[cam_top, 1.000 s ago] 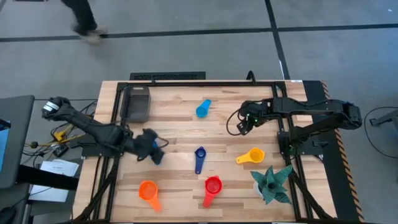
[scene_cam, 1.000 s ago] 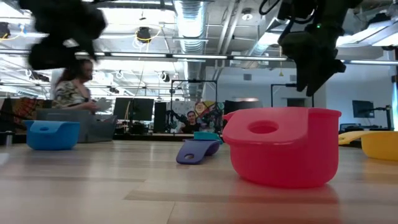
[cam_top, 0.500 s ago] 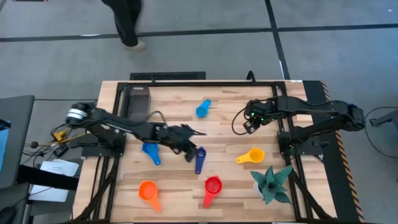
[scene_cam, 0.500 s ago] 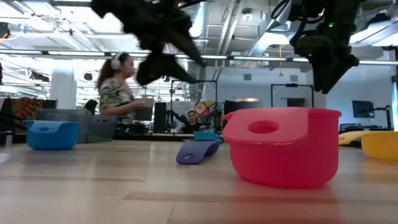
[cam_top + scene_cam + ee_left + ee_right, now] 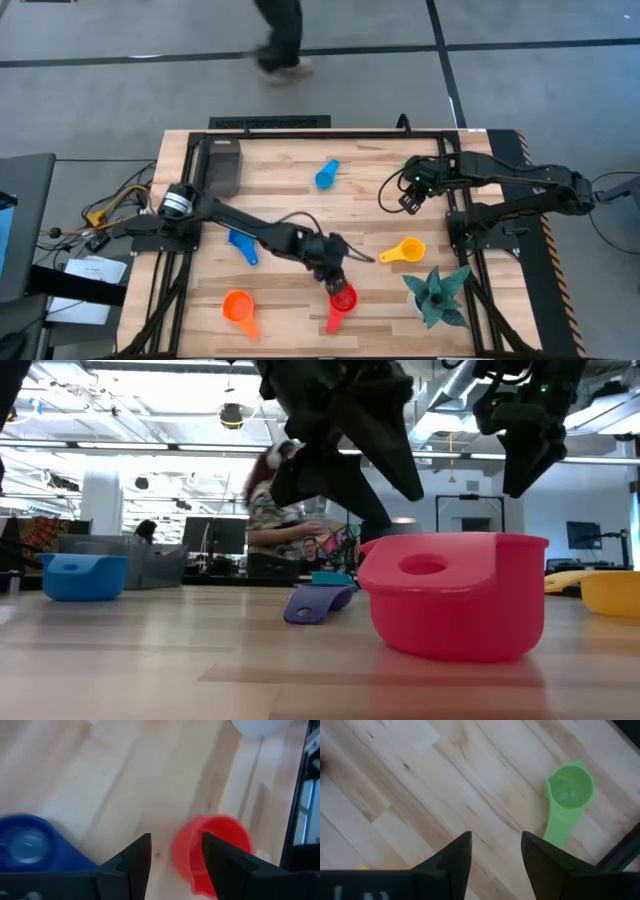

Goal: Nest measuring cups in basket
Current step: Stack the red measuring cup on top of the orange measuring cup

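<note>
Left wrist view shows the left gripper [image 5: 172, 857] with fingers [image 5: 135, 857] spread, empty, straddling the red cup's [image 5: 215, 847] rim: likely next, descend and pinch it.

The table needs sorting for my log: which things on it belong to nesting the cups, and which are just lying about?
Part of the job:
- basket
- red cup, under the left claw
- orange cup
- yellow cup
- light blue cup
- blue cup
- dark blue cup
- green cup

Lying about:
- teal spiky plant
</note>
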